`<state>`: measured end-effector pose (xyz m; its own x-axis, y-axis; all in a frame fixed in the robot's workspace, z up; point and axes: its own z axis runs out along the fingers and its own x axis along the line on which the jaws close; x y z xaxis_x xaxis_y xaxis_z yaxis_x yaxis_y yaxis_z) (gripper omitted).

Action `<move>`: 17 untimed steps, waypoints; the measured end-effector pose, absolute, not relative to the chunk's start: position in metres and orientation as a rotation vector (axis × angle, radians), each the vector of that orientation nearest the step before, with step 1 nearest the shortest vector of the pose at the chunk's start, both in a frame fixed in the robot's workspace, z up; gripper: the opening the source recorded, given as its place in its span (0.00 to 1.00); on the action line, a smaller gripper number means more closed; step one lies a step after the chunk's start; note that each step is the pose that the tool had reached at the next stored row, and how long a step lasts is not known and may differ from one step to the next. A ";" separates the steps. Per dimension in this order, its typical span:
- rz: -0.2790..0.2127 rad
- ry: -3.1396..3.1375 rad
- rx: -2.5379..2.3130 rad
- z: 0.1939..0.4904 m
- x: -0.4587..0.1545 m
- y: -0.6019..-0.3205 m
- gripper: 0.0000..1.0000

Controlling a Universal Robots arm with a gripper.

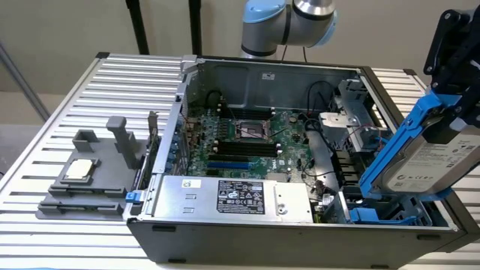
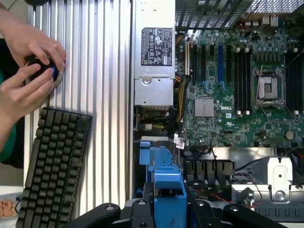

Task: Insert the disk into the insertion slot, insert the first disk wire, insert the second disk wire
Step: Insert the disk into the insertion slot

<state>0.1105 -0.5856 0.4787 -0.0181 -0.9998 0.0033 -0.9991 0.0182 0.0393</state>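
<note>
Disk (image 1: 433, 163) was clamped in the pincer (image 1: 453, 112), jaws closed on it. It was held up off the desk (image 1: 127, 84) and tilted steeply, with its white label facing the exterior camera. It hung over the near corner of the case (image 1: 300, 232) on the exterior view's right. Its lower end was just above the insertion slot (image 1: 390, 212) and not seated in it; whether it touched the cage could not be told.

Exterior view gave only part of the tilted disk, the arm's grey and light-blue joint (image 1: 289, 22) behind the case's far wall, and a grey fixture (image 1: 82, 180) holding a square chip (image 1: 78, 170) near the desk's edge on the exterior view's left, well apart from the case.

Wrist view looked down along the blue carrier (image 2: 166, 190), pinched between black fingers (image 2: 199, 213). Beside the case on the desk lay a black keyboard (image 2: 52, 166). A person's hands (image 2: 23, 90) were closed around a small round black-and-blue object (image 2: 45, 71).

Disk was flat, rectangular, silver-grey metal, and its carrier was bright blue plastic. Slot was a boxy grey-blue cage with blue clips. Desk was ribbed aluminium slats. Case was a dark open box. Inside it were a green motherboard (image 1: 248, 140) with a square empty socket (image 1: 251, 130), and a silver power supply (image 1: 232, 197) with a black label along the case's near wall
</note>
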 end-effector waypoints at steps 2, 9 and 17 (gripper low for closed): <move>-0.040 -2.220 2.180 0.475 0.110 -0.587 0.33; -0.040 -2.220 2.180 0.462 0.106 -0.589 0.33; -0.041 -2.221 2.181 0.453 0.106 -0.588 0.33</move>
<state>0.1056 -0.5879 0.4533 -0.0181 -0.9998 0.0021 -0.9991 0.0182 0.0393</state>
